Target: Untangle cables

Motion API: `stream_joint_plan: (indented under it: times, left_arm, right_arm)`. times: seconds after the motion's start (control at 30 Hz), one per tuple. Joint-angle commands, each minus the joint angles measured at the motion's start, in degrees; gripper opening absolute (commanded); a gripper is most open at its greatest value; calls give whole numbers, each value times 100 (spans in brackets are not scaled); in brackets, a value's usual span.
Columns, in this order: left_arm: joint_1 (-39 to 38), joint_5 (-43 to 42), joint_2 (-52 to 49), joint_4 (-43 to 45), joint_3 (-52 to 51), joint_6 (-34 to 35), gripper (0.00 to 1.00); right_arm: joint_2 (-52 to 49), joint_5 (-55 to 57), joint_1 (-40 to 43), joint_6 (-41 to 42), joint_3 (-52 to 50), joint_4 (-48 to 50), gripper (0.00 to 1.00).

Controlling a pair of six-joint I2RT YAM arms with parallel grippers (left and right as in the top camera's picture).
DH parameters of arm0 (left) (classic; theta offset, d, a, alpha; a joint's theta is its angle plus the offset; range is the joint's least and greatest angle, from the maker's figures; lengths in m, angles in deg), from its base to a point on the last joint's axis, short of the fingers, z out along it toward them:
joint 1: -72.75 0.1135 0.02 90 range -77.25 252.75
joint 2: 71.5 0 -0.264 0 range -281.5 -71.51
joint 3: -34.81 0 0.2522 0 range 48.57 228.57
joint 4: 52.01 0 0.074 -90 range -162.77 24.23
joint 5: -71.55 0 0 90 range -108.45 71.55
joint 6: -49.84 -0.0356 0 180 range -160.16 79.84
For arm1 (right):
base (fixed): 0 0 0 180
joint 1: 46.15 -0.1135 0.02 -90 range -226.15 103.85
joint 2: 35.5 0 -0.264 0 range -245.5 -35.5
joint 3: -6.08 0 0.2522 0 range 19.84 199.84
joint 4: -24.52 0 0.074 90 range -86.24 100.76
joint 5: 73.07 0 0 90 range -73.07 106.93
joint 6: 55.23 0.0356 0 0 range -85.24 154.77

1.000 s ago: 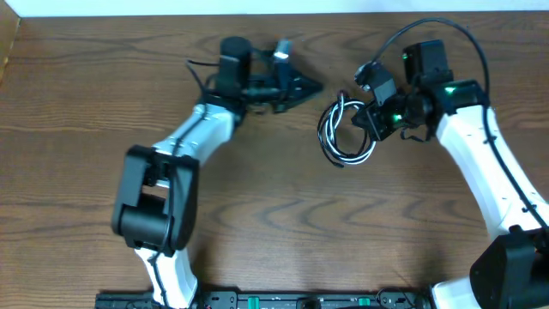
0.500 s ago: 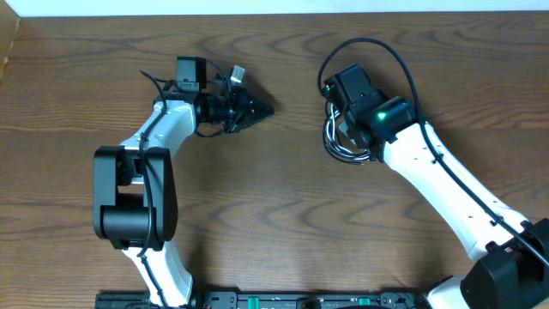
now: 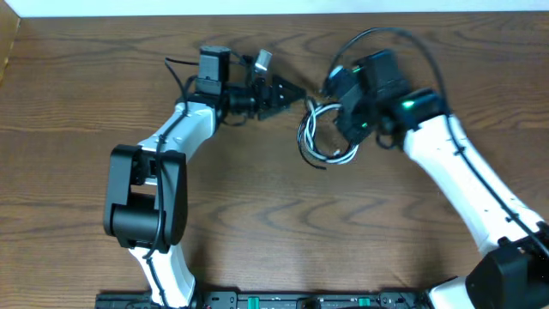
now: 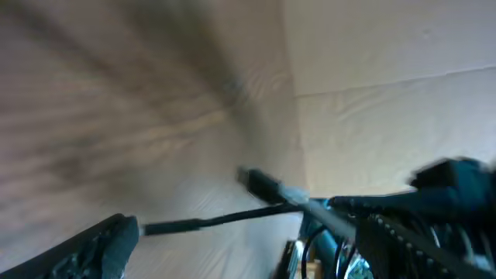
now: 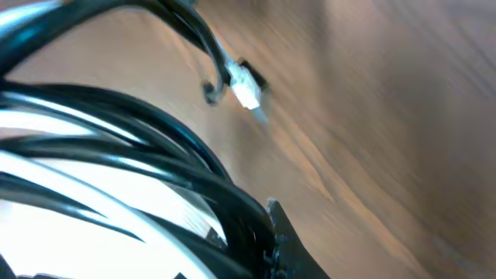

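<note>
From my overhead feed, the cables (image 3: 319, 142) sit as one small coiled bundle just right of the middle of the table (image 3: 257, 223), toward its far edge. The bundle is a white cord (image 3: 343, 156) looped together with black ones, and it lies between my two arms.

My right claw (image 3: 341, 127) reaches in from the right and meets the bundle at its upper right side. It is closed. On the right wrist feed the black and white strands fill the left half of the picture, running in right against the one finger (image 5: 273, 226) I can make out, so I read that as a grip on the bundle. Past the strands a small white plug end (image 5: 246, 89) pokes out over the wood.

My left claw (image 3: 292, 93) points rightward, its tip just beside the upper left of the coil. On the left wrist feed the picture is blurred, but its fingers (image 4: 101, 246) stand wide apart at the bottom corners, so the claw is open. A thin black lead (image 4: 225, 219) with a plug end (image 4: 260, 183) crosses the gap between them. I see neither finger pressing on it. I cannot tell from that view whether the lead touches the table.
</note>
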Motion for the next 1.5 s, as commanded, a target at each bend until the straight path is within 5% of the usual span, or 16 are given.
stream_joint_plan:
  times: [0.0, 0.3, 0.43, 0.6, 0.83, 1.0, 1.47]
  left_arm:
    - [501, -758, -22, 522, 33, 894, 94]
    - [413, -1128, -22, 1556, 35, 4756, 95]
    - [269, -658, -22, 2944, 35, 6566, 95]
    - [31, -173, -22, 4367, 35, 8019, 94]
    - [-387, 811, -20, 4758, 35, 8500, 86]
    - [-409, 802, -20, 4758, 35, 8813, 98]
    - [-96, -149, -7, 4968, 35, 8876, 100]
  right_arm:
    - [232, -2660, 612, -24, 28, 363, 1]
    - [229, -3600, 750, 221, 28, 1167, 1]
    - [229, -3609, 750, 223, 28, 1154, 1]
    - [229, -3554, 750, 258, 26, 1137, 1]
    - [229, -3386, 750, 260, 26, 1080, 1]
    - [229, -3171, 752, 240, 26, 964, 1]
    - [229, -3003, 752, 238, 26, 1318, 1]
